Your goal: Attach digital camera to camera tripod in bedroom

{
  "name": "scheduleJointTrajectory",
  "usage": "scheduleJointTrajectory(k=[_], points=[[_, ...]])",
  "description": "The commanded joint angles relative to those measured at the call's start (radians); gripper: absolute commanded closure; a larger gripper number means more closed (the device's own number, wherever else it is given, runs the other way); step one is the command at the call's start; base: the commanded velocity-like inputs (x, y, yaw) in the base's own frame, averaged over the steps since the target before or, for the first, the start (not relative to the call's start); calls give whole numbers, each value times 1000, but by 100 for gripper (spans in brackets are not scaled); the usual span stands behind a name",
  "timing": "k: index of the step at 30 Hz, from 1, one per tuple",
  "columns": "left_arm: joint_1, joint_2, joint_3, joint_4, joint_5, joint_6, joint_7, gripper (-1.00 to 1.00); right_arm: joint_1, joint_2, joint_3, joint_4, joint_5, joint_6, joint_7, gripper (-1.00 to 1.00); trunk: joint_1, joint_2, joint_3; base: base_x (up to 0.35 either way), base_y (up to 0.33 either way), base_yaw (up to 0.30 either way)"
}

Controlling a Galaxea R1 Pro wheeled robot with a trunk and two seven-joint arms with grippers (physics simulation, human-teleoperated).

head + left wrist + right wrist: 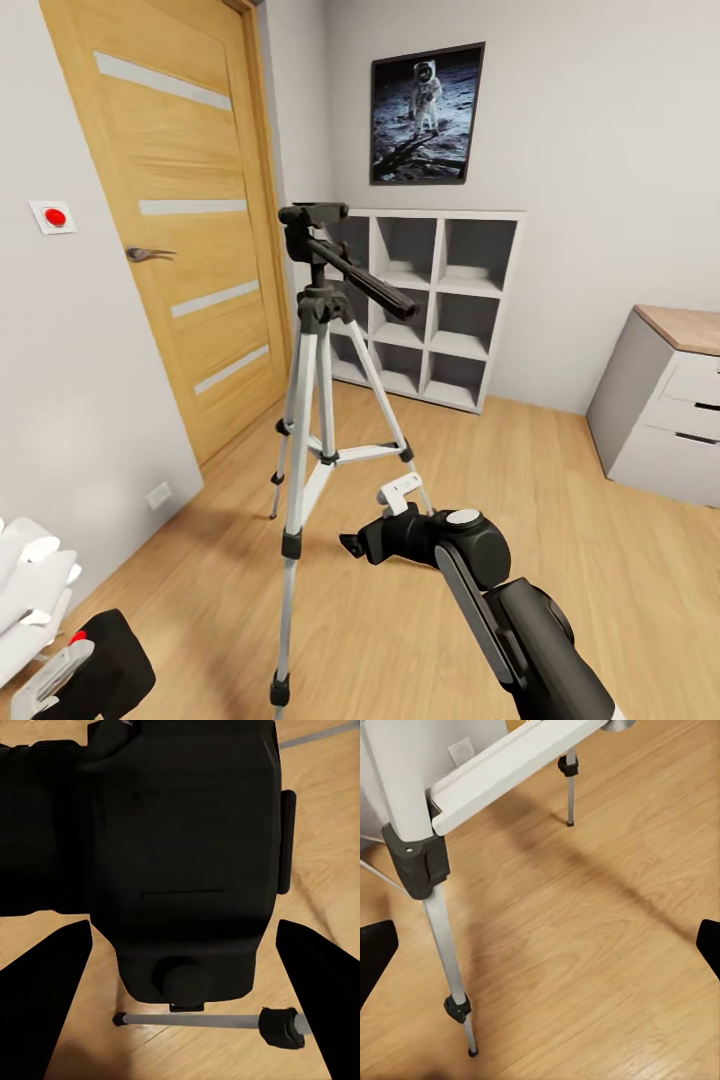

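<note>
Left gripper (45, 680) sits low at the left, clamped on the one digital camera (110, 665), red button on top. One camera tripod (320, 420) stands mid-floor on three legs. Right gripper (385, 520) hangs near a leg, jaws spread, holding nothing. Behind: one white cube shelf (430, 300).

Camera tripod (437, 916) legs (silver, black joints) close up, standing on wood plank floor (600, 967)
</note>
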Motion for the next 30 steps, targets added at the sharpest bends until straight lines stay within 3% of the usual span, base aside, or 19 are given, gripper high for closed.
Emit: scheduleJointTrajectory(k=[1,14,30], points=[[-1,0,3,-1,4,7,-3,100,-1,0,0,-1,-9,5,-6,-100,0,0,-1,1,137,-58],[-1,-2,3,-1,4,6,-3,100,-1,-4,0,-1,-10,5,-6,-100,0,0,-1,13,251,-219],[-1,-1,3,0,5,8,-4,100,-1,-4,0,0,-10,5,-6,-100,0,0,-1,3,29,-110]])
